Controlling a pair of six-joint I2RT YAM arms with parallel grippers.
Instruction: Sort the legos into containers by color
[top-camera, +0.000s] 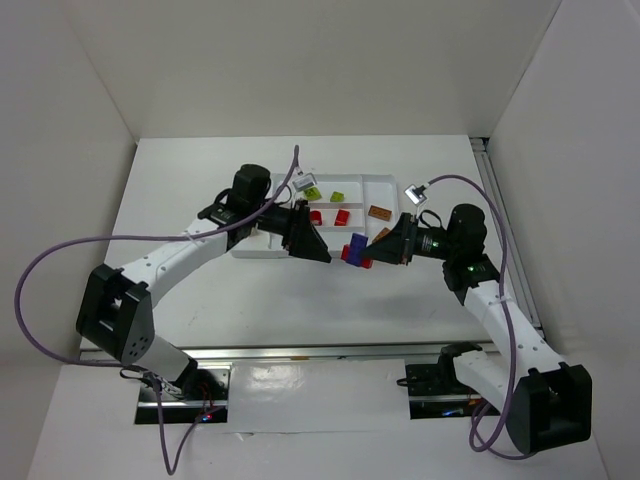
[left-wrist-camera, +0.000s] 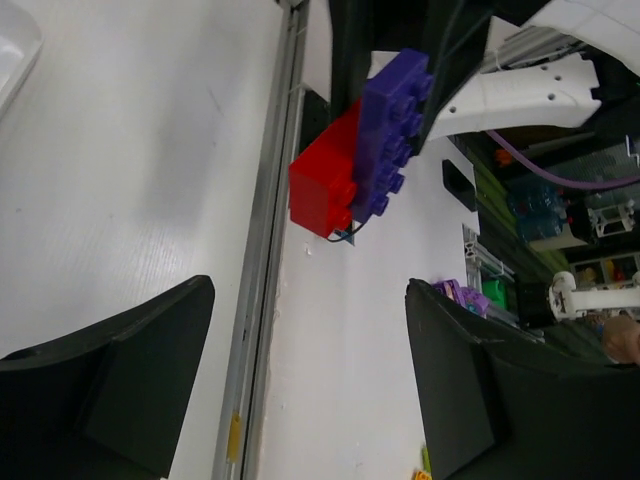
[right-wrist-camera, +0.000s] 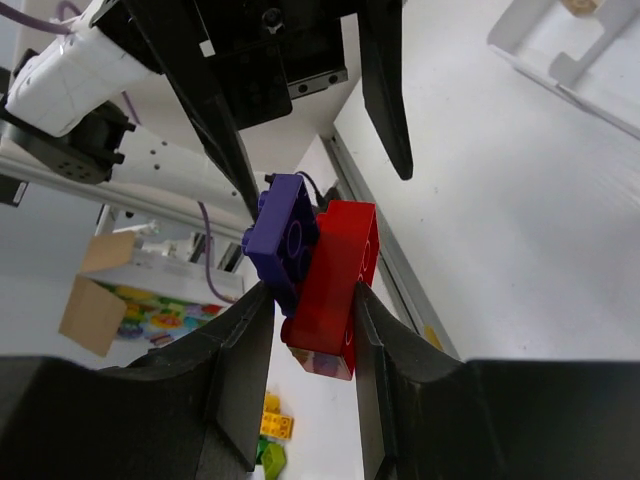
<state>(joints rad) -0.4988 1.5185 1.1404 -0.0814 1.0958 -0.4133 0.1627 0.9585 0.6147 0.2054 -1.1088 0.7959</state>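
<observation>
My right gripper (top-camera: 373, 250) (right-wrist-camera: 312, 295) is shut on a red brick (right-wrist-camera: 335, 275) with a blue-purple brick (right-wrist-camera: 283, 240) stuck to its side, held above the table just in front of the white tray (top-camera: 398, 186). The pair shows in the top view as purple (top-camera: 353, 250) over red (top-camera: 365, 263). My left gripper (top-camera: 322, 252) (left-wrist-camera: 310, 290) is open and empty, and its fingertips point at the same pair (left-wrist-camera: 365, 160) from a short gap. The tray holds lime green (top-camera: 312, 192), red (top-camera: 342, 216) and orange-brown (top-camera: 380, 212) bricks in separate compartments.
The tray's corner shows in the right wrist view (right-wrist-camera: 560, 50) and its edge in the left wrist view (left-wrist-camera: 15, 50). A metal rail (left-wrist-camera: 265, 250) runs along the table's right side. White walls enclose the table on three sides.
</observation>
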